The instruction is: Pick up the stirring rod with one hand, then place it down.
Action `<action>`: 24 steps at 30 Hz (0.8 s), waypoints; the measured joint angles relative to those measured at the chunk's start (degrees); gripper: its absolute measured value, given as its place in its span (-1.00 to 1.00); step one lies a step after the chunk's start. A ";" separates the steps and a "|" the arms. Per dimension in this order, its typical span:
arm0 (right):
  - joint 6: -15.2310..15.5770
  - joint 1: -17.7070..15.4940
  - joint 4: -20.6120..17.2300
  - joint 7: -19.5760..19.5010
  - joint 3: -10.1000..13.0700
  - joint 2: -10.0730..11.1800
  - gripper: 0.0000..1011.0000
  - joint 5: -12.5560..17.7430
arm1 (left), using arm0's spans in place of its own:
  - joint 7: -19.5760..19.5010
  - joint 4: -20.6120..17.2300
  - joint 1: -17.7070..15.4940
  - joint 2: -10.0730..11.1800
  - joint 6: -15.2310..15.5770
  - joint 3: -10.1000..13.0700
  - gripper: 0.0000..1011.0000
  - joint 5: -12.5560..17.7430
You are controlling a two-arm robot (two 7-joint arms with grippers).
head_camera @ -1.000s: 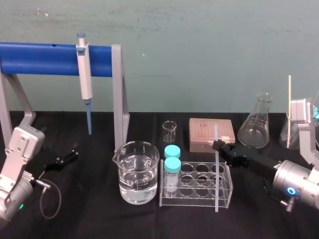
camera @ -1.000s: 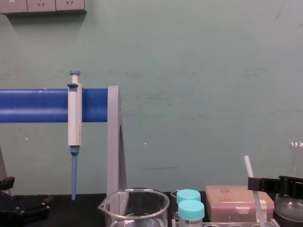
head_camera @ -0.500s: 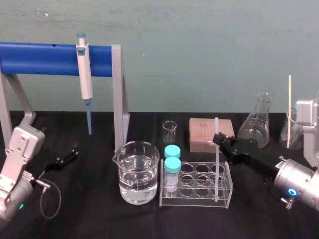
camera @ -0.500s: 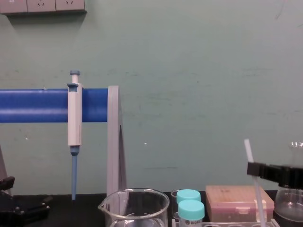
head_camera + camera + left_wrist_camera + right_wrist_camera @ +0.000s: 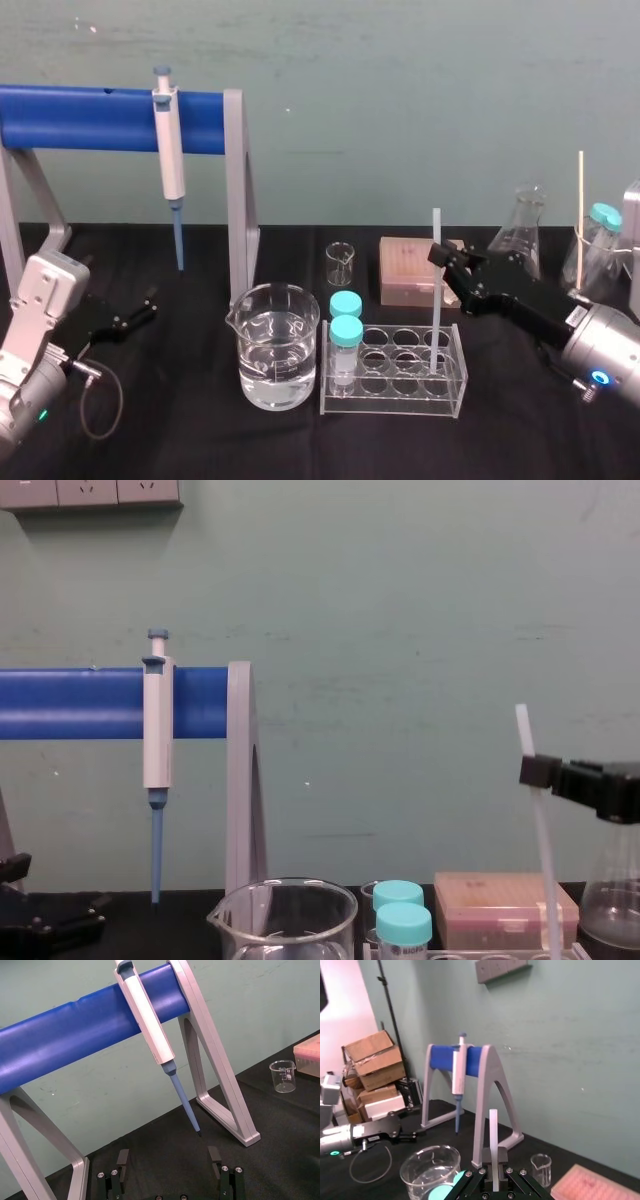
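Observation:
The stirring rod (image 5: 435, 300) is a thin translucent white rod that stands nearly upright. My right gripper (image 5: 441, 257) is shut on its upper part, reaching in from the right. The rod's lower end hangs over the right end of the clear tube rack (image 5: 390, 402). In the chest view the rod (image 5: 535, 820) leans slightly, with the right gripper (image 5: 540, 772) clamped near its top. The right wrist view shows the rod (image 5: 493, 1132) rising from between the jaws of the right gripper (image 5: 494, 1180). My left gripper (image 5: 135, 312) rests parked on the table at the left, open and empty (image 5: 168, 1170).
A beaker of water (image 5: 278, 345) stands left of the rack, which holds two teal-capped tubes (image 5: 346, 325). Behind are a small beaker (image 5: 340, 262), a pink box (image 5: 405, 270) and a flask (image 5: 522, 240). A pipette (image 5: 170, 150) hangs on the blue stand (image 5: 90, 118).
The right gripper has lifted the rod straight up and moved slightly back; the rod's lower end has risen from the table in front of the rack to rack height. The left arm has not moved.

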 joint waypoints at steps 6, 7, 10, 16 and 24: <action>-1.31 -0.08 -2.66 0.56 1.55 0.68 -0.88 -1.02 | 0.00 0.00 0.00 0.00 0.00 0.00 0.98 0.00; -1.71 0.13 -3.12 0.61 2.08 0.68 -0.88 -1.20 | 0.00 0.00 0.00 0.00 0.00 0.00 0.98 0.00; -2.24 0.63 -3.48 0.77 2.70 0.54 -0.88 -1.25 | 0.00 0.00 0.00 0.00 0.00 0.00 0.98 0.00; -3.40 2.97 -2.49 1.13 3.77 -0.43 -0.88 -1.82 | 0.00 0.00 0.00 0.00 0.00 0.00 0.98 0.00; -3.91 5.32 -0.54 1.66 3.90 -1.52 -0.88 -2.98 | 0.00 0.00 0.00 0.00 0.00 0.00 0.98 0.00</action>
